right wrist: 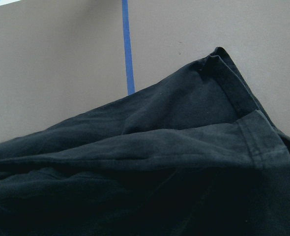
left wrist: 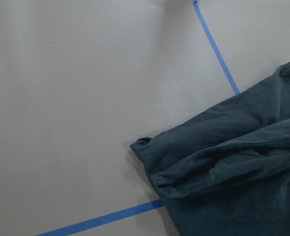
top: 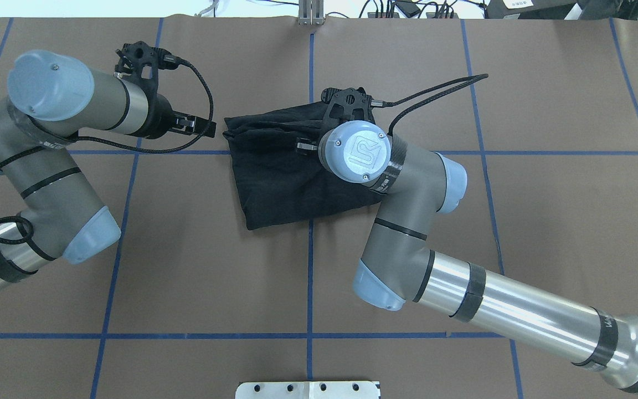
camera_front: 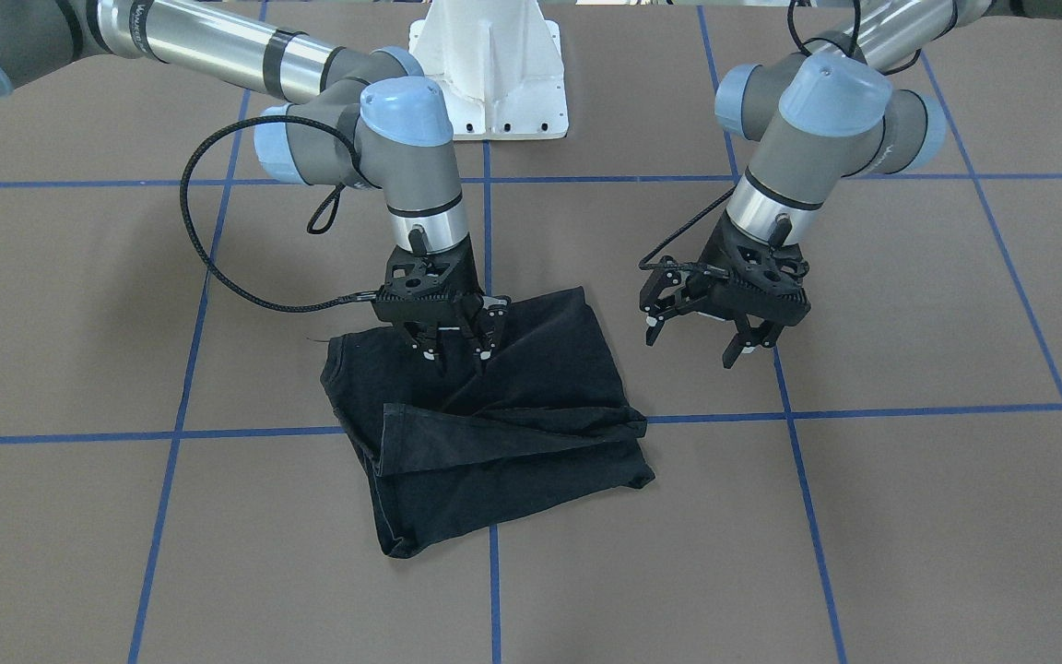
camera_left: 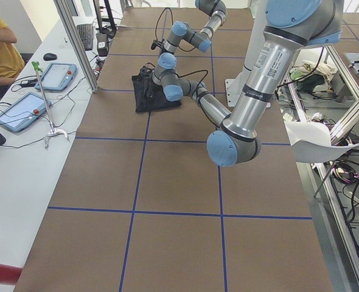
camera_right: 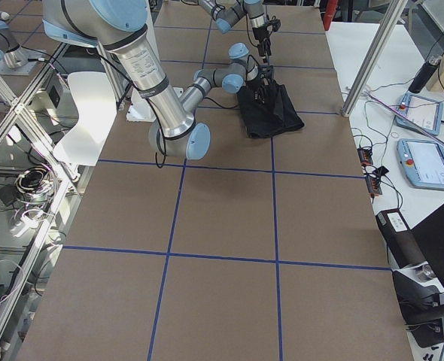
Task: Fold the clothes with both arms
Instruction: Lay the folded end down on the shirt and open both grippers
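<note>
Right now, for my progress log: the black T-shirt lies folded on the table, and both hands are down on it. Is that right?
Not quite. Neither hand is down on the black T-shirt: the right hand is above it; the left hand hangs open beside it, over the table. The exterior front-facing view shows it.

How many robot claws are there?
2. The right black two-finger gripper is above the folded black T-shirt; the left black two-finger gripper hangs open beside it, over the brown table. None seems hidden.
</note>
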Robot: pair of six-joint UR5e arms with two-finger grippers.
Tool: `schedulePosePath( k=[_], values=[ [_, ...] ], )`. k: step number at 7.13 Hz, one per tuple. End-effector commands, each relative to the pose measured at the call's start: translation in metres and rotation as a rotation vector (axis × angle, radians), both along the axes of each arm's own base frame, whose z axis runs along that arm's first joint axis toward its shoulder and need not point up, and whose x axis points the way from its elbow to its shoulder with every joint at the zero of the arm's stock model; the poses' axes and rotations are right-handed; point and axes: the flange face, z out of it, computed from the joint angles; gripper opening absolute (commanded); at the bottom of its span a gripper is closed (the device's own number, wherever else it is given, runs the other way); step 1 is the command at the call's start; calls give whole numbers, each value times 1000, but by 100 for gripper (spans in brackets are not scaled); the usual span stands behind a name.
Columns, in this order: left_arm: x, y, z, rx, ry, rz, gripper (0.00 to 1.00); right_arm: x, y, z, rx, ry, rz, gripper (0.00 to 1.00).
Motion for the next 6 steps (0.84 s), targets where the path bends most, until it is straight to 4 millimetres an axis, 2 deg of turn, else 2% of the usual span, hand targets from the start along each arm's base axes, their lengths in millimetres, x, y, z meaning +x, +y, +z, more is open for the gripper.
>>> schedulePosePath(
  k=[1,2,3,4,5,6],
  values=[
    [0,0,0,0,-1,0,100,-42,-23,-7,0,67,22,6],
    [0,0,0,0,-1,0,100,-42,-25,-4,9,83,20,5],
    [0,0,0,1,1,0,100,-44,-33,8,15,114,35,1],
    [-2,-1,0,0,-1,-3,100,-38,-48,18,4,134,54,0],
    [-3,-2,0,0,-1,-5,100,-26,-68,25,9,143,74,0],
    [-3,-1,0,0,1,-5,100,-26,-101,39,16,135,108,0]
  ],
)
